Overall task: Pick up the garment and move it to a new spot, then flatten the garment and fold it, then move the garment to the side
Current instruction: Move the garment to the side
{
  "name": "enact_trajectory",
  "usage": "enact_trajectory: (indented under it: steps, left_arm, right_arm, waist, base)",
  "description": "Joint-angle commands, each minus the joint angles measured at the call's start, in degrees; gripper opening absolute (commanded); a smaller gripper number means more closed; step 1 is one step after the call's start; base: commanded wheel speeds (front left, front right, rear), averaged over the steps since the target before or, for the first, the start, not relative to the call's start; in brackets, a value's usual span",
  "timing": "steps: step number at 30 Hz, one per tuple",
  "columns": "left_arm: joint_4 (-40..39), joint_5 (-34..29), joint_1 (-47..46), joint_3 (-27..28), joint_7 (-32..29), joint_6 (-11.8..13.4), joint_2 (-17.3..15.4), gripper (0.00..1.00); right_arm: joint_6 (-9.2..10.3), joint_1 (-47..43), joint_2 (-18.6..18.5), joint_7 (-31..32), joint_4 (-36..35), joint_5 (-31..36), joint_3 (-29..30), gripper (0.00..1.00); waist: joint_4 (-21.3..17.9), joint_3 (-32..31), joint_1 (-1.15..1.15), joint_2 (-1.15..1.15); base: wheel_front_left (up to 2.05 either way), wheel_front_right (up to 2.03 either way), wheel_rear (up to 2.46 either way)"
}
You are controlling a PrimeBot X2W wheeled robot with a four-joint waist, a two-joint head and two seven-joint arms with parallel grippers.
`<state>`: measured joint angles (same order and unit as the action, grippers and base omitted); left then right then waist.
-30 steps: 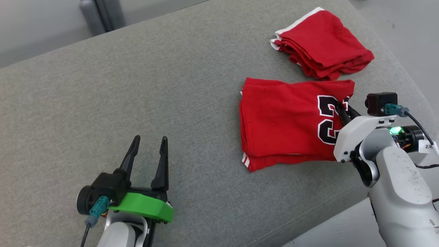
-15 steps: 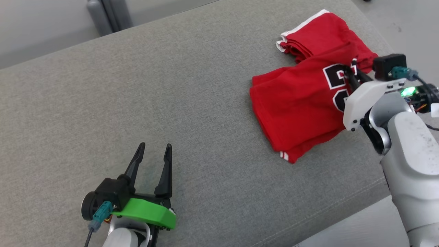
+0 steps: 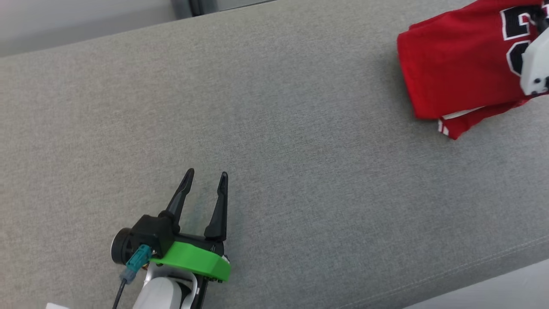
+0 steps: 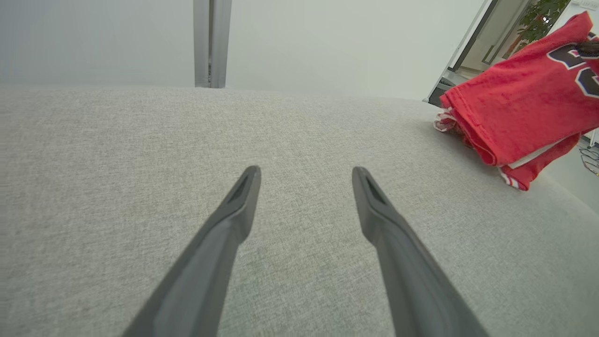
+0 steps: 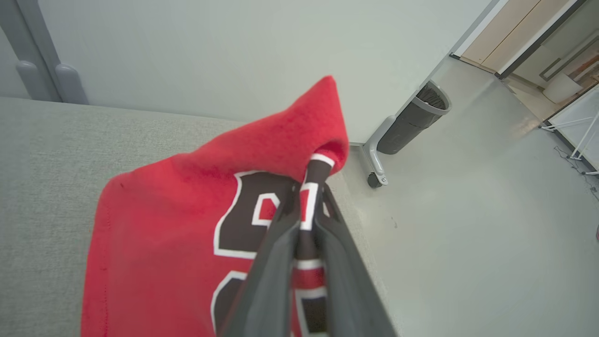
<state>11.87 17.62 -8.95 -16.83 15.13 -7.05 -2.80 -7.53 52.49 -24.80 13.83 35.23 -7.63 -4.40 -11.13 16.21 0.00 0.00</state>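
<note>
at about two o'clock in the head view, the folded red garment (image 3: 454, 73) hangs from the right end effector (image 5: 306, 196), whose two fingers are pinched together on a corner of the cloth beside the black-and-white number. the left wrist view suggests most of the cloth is off the grey worktop (image 3: 274, 128), with its white-trimmed lower corner sagging toward five o'clock. the left end effector (image 3: 206, 176) sits at seven o'clock, fingers spread wide and empty over bare worktop. the risk lies in the single narrow pinch: the layers look loosely stacked, so a swing or a fast carry could let the inner ones slide out and undo the fold. the grip is also close to the worktop's right edge, with floor (image 5: 458, 210) beyond it, though an early release would likely drop the garment onto the worktop.
</note>
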Motion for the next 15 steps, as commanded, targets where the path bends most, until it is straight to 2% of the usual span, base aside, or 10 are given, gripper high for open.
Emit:
enact_trajectory:
  steps: [1, 8, 13, 14, 15]
  left_arm:
    - [-0.15, -0.38, -1.51, -0.19, -0.01, -0.03, -0.23, 1.00]
    - [-0.49, -1.41, -3.11, -1.19, -0.02, -0.27, -0.22, 1.00]
    - [-0.88, -1.87, -4.06, -2.21, -0.01, -0.41, -0.21, 1.00]
    - [-0.91, -1.91, -4.17, -2.42, -0.02, -0.43, -0.21, 1.00]
    - [-0.88, -1.91, -4.17, -2.53, -0.02, -0.39, -0.22, 1.00]
  right_arm:
    - [0.10, 1.38, -1.26, 0.14, 1.00, -0.01, 0.41, 0.00]
    - [0.10, 5.04, -6.81, -0.36, 6.76, 0.45, 0.98, 0.00]
    - [0.10, 6.30, -9.07, -2.03, 9.88, 1.72, 2.15, 0.01]
    - [0.10, 6.35, -9.16, -2.65, 10.52, 2.27, 2.35, 0.25]
    - [0.10, 6.46, -9.28, -3.55, 10.80, 2.83, 2.74, 0.94]
  waist:
    - [3.17, 3.28, 0.00, 0.00]
    - [6.17, 7.08, 0.00, 0.00]
    - [7.26, 8.87, 0.00, 0.00]
    - [7.38, 9.14, 0.00, 0.00]
    - [7.45, 9.32, 0.00, 0.00]
  base:
    - [0.00, 0.00, 0.00]
    - [0.00, 0.00, 0.00]
    - [0.00, 0.00, 0.00]
    - [0.00, 0.00, 0.00]
    - [0.00, 0.00, 0.00]
